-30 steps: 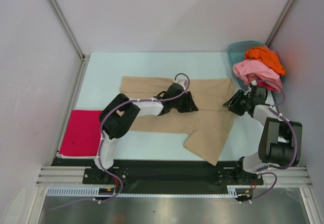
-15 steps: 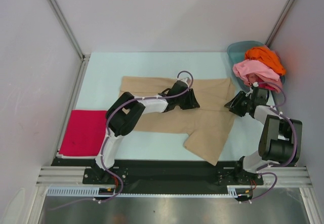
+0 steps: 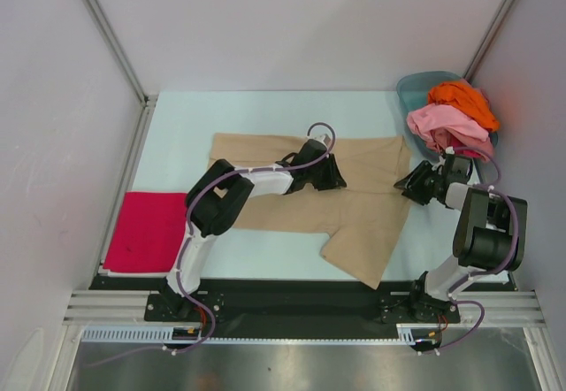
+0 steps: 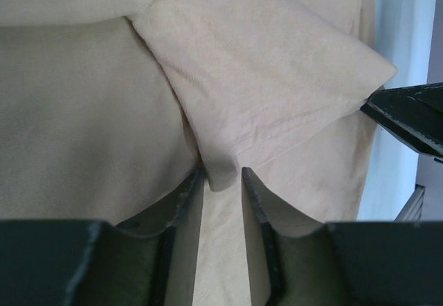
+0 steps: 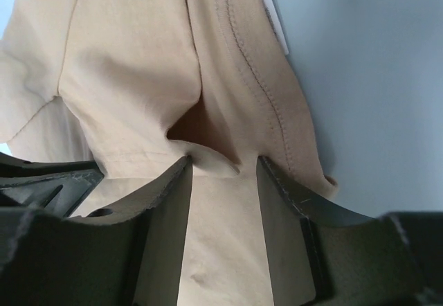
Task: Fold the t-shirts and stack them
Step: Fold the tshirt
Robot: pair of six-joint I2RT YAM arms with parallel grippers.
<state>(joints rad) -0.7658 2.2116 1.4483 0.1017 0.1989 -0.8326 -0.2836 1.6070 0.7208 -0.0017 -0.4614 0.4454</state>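
At the near left corner of the table (image 3: 181, 126) lies a folded magenta shirt (image 3: 141, 232), close beside my left arm. Spread flat across the middle is the tan shirt (image 3: 265, 210), with one flap reaching toward the near edge. My left gripper (image 4: 221, 180) sits over the middle of that shirt, jaws narrow, with a raised fold of tan cloth between the tips, not yet pinched. My right gripper (image 5: 223, 164) is at the shirt's right edge beside the stitched hem. Its jaws stand partly apart, and a small pucker of cloth between them does not fill the gap. At the far right corner a teal basin (image 3: 410, 83) holds a pink shirt (image 3: 442, 124) and an orange shirt (image 3: 464, 99).
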